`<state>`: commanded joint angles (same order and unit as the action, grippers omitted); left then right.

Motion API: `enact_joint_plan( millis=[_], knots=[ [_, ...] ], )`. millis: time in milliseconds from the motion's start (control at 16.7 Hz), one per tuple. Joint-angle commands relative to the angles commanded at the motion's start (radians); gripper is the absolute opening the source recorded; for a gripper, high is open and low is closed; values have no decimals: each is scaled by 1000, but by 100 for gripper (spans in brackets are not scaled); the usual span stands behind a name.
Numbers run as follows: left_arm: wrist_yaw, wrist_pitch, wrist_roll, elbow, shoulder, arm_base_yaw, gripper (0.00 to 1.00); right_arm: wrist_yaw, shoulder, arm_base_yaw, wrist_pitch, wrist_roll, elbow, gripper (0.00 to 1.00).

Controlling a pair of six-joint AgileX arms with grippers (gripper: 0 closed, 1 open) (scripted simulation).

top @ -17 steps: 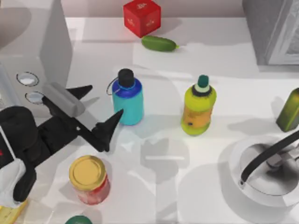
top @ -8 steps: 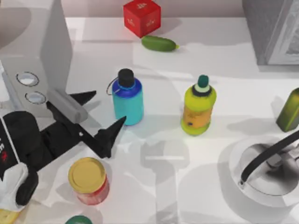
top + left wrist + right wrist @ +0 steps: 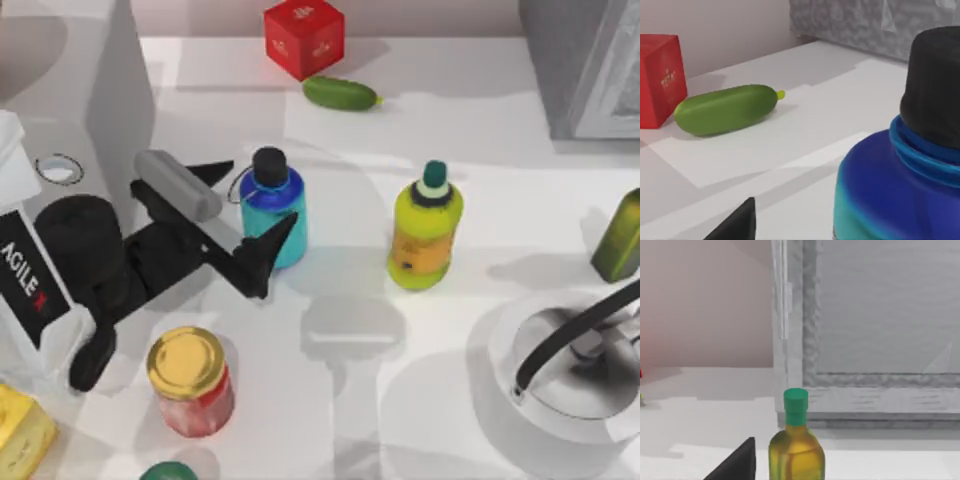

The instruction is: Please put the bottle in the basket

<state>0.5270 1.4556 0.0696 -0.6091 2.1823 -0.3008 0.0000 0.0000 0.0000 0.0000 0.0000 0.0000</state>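
The cyan bottle (image 3: 273, 212) with a black cap stands upright left of the table's middle; its blue shoulder and cap (image 3: 920, 150) loom close in the left wrist view. My left gripper (image 3: 262, 192) is open, one finger behind the bottle and the other in front, straddling its left side. The wide white basket (image 3: 503, 345) with a black handle sits at the front right. In the right wrist view, one black fingertip (image 3: 741, 461) of my right gripper stands off to the side, so it is open, with nothing held.
A yellow-green bottle (image 3: 426, 230) stands between the cyan bottle and the basket. A dark olive bottle (image 3: 622, 238) is at the right edge. A yellow-lidded jar (image 3: 190, 385) is near the left arm. A red cube (image 3: 303, 37) and cucumber (image 3: 341, 93) lie at the back.
My left arm has moved right and toward the back. Its open fingers, which were left of the bottle, now stand on either side of it.
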Motion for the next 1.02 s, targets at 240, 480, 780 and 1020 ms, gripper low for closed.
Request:
enact_joint_plan(
  millis=[240,480,780,1020],
  knots=[
    [-53,-3,-8,-82,77,-52,100,0,0,0,0,0,0,100],
    [-64,0,-9,-92,89,-64,100,0,0,0,0,0,0,100],
    [-64,0,-9,-92,89,-64,70,0,0,0,0,0,0,100],
    [-64,0,-9,-92,89,-64,40,0,0,0,0,0,0,100]
  ],
)
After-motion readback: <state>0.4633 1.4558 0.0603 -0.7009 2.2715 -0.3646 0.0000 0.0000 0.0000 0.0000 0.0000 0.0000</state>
